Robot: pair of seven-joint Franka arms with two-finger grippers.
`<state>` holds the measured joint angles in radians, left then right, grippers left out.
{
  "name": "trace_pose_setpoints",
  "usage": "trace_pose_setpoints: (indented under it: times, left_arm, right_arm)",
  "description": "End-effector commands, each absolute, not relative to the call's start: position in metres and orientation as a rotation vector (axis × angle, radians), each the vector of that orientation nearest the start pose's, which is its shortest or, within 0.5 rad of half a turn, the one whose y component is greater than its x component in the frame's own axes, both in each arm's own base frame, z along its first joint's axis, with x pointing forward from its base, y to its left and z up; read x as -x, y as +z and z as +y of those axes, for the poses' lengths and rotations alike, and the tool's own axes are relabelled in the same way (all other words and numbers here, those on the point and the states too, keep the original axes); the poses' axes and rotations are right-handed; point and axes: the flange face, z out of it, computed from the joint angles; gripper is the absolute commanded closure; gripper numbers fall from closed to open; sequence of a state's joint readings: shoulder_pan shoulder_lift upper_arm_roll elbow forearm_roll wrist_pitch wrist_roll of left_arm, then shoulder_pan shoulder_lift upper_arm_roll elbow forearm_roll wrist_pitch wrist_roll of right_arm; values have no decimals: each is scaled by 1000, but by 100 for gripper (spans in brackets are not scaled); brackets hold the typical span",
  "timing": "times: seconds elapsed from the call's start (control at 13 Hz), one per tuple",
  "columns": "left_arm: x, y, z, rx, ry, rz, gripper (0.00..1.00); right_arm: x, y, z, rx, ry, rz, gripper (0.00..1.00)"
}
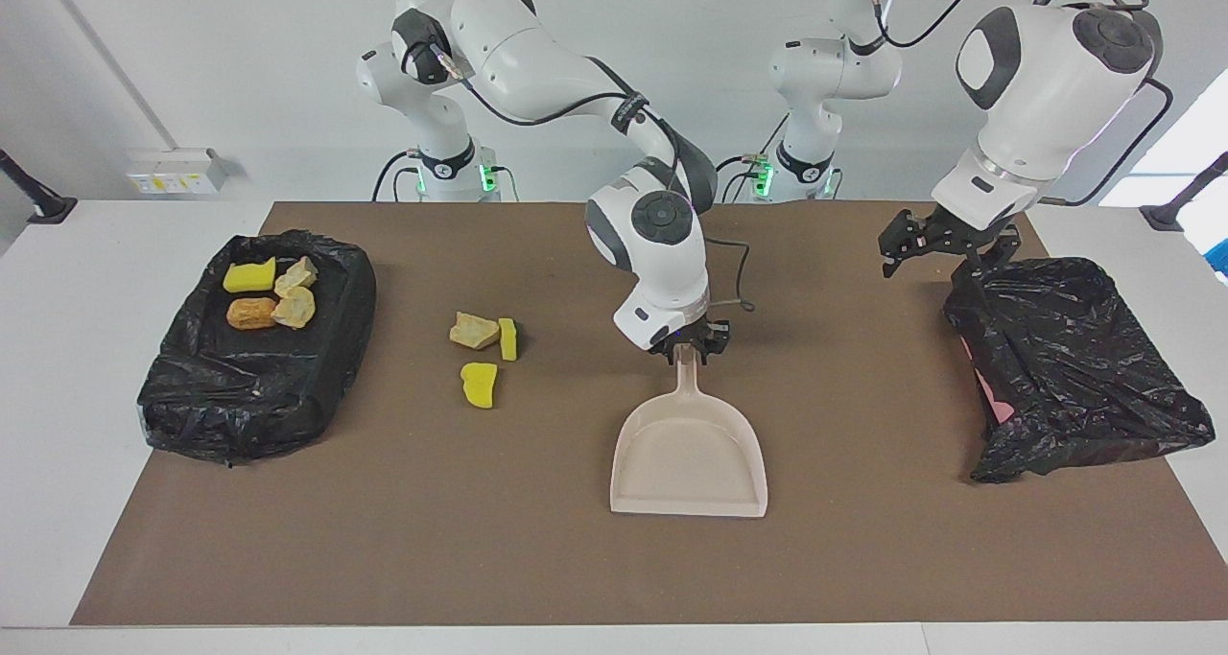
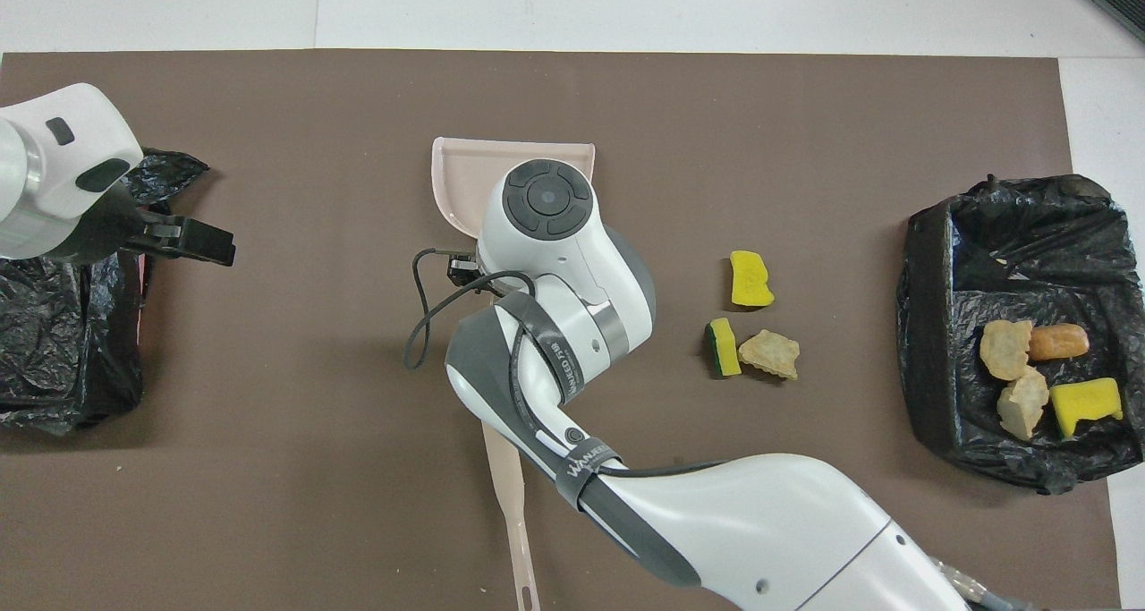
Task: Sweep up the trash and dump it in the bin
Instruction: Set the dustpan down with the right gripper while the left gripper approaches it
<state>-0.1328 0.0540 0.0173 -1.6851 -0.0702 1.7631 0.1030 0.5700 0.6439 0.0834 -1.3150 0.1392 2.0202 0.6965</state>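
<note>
Right gripper [image 1: 684, 346] sits at the dustpan [image 1: 689, 454] handle mid-mat, grip unclear, left gripper [image 1: 945, 243] spread wide over the empty bin [image 1: 1074, 367]; four scraps [image 1: 271, 291] lie binned at the right arm's end, three scraps [image 1: 484, 348] remain unswept.

The right gripper [image 1: 687, 345] sits at the dustpan [image 1: 689, 454] handle; 3 scraps [image 1: 484, 350] lie beside it on the mat.

A robotics lab: two white Franka arms [image 1: 537, 51] bolted at the edge of a white table [image 1: 67, 348] with a brown mat [image 1: 537, 559], bare white walls.
</note>
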Motion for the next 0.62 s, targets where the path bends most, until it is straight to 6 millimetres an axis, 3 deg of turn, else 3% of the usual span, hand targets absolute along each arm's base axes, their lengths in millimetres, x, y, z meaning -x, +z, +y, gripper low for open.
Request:
trace_pose_setpoints:
  times: [0.0, 0.08, 0.23, 0.38, 0.54]
  left_arm:
    - [-589, 539, -99, 3197, -94, 358, 0]
    - [-595, 533, -104, 3203, -116, 357, 0]
    - [-600, 521, -142, 3220, -134, 280, 0]
    - [-605, 500, -174, 3208, -112, 326, 0]
    - [-612, 462, -223, 3179, -86, 278, 0]
  right_arm:
    - [-552, 417, 422, 2986, 162, 169, 0]
    - [-532, 429, 411, 2987, 171, 157, 0]
    - [-486, 455, 394, 3000, 168, 126, 0]
    - [-424, 448, 405, 3029, 196, 8, 0]
    - [-369, 433, 409, 2975, 231, -142, 0]
